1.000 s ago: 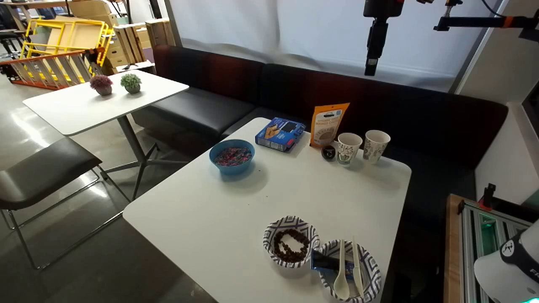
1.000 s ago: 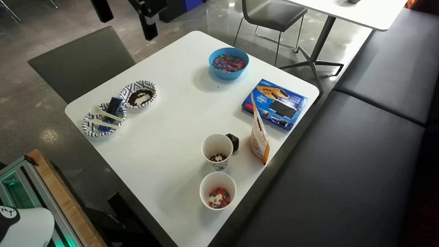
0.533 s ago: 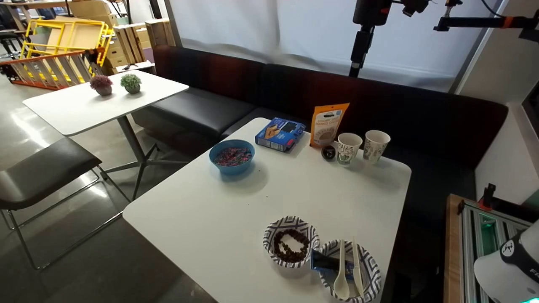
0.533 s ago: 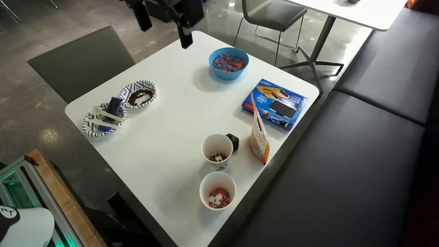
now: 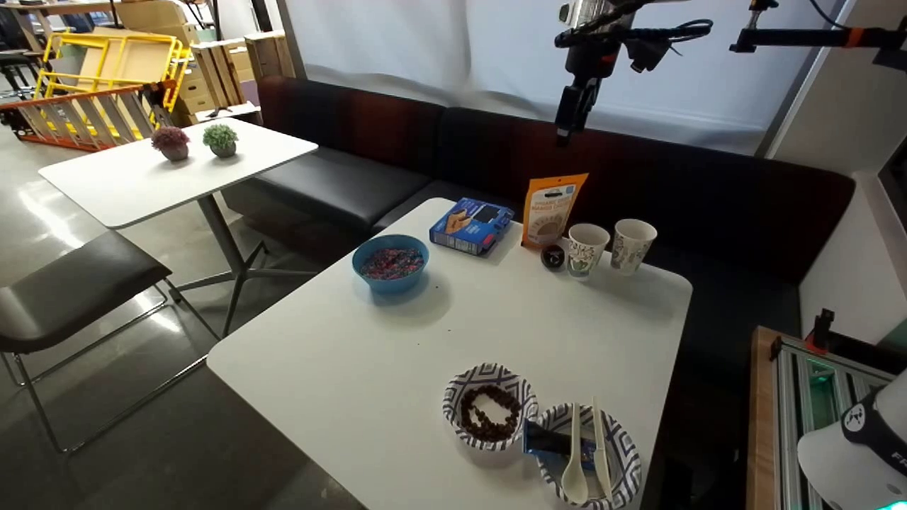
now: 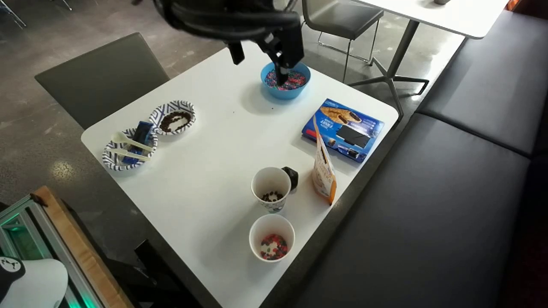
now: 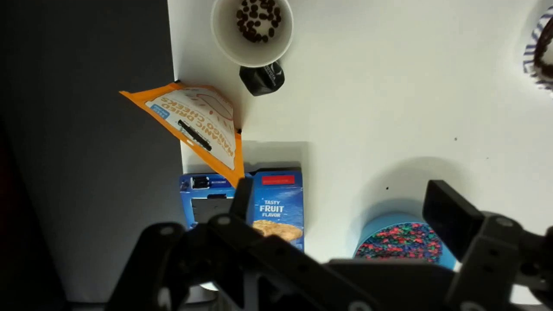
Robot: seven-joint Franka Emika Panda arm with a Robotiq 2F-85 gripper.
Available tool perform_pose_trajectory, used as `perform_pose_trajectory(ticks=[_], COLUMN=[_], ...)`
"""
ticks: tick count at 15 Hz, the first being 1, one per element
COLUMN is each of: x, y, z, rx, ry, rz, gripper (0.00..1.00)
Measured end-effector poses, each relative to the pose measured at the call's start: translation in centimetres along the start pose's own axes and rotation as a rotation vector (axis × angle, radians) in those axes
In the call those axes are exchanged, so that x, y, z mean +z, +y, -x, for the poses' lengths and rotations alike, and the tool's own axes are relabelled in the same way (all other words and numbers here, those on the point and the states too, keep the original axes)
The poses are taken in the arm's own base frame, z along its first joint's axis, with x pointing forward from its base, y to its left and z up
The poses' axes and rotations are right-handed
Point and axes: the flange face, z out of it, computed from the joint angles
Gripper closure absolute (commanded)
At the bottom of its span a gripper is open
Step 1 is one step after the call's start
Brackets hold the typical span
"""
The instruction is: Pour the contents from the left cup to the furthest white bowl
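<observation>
Over the last second the gripper [image 5: 563, 134] has travelled: in an exterior view it now hangs lower and further left, higher than everything on the white table [image 5: 382, 368]. The left cup [image 5: 585, 256], a printed paper cup, stands upright just beside the second paper cup [image 5: 632, 248]. The furthest white bowl [image 5: 487, 375] stands well apart from both, toward the opposite side of the tabletop, just beside the cutlery bowl [image 5: 627, 446].

In an exterior view the gripper [image 6: 259, 68] has crossed toward the right, and one finger overlaps the blue bowl [image 6: 286, 95], apparently by line of sight only. Brown beans [image 6: 272, 196] lie at the bottom of the left cup [image 6: 270, 179]; from where I stand, I judge the pour not yet done.

In the wrist view the fingers [image 7: 451, 214] stand wide apart, nothing between them. The left cup [image 7: 259, 54] is ahead and off to one side, untouched, with a black faceted item [image 7: 262, 79] just beside it.

Step in hand, by my judgement: approach to the left cup. Next move: bring the gripper over the cup, set the fingers either side of it, descend and close. Keep clear of the second paper cup. Confirm the hold before lifting; tilt only over the furthest white bowl.
</observation>
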Motion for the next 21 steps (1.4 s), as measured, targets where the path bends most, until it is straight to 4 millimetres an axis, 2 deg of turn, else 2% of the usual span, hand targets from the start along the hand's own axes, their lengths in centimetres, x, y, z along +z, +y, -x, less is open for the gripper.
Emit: perform_pose_trajectory(ticks=[4, 8, 14, 21], x=[4.6, 7.8, 10.4, 15.7], y=[2.5, 4.5, 4.0, 2.8], z=[-0.9, -0.2, 1.3, 3.9], rx=[0.156, 0.372, 0.699, 0.942], ry=[0.011, -0.016, -0.051, -0.158], rz=[0.024, 0.038, 0.052, 0.091], gripper=[0.00, 0.00, 0.00, 0.00])
